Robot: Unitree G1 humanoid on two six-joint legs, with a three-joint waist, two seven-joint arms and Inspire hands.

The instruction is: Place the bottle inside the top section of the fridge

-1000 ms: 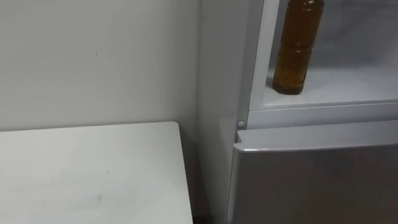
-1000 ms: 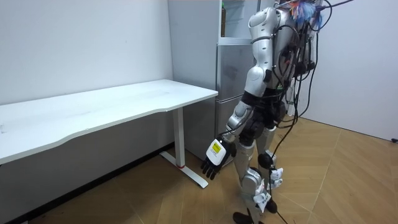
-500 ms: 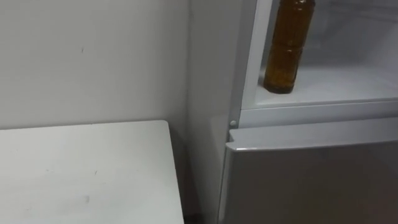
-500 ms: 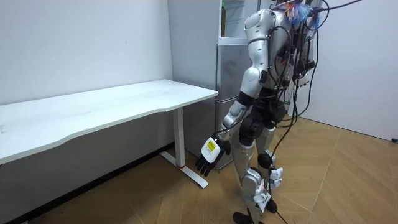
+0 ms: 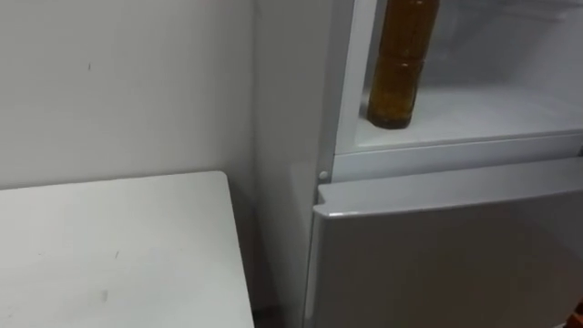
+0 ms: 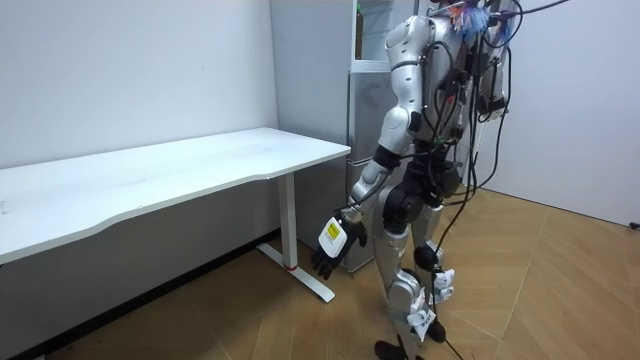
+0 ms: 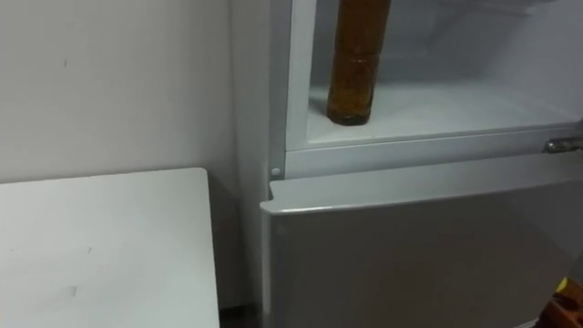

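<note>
While your left hand hangs loose and empty by the thigh | tall amber bottle stands upright on white upper fridge shelf, well above it

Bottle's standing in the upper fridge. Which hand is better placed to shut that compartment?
Right, probably. The hinge sits at the right edge of the upper fridge, so its door likely swung that side; the left hand hangs open low by the thigh, on the table side.

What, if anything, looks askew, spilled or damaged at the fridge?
Nothing stands out: the amber bottle stands upright in the open upper fridge compartment, no spill is visible, and the lower door is shut.
</note>
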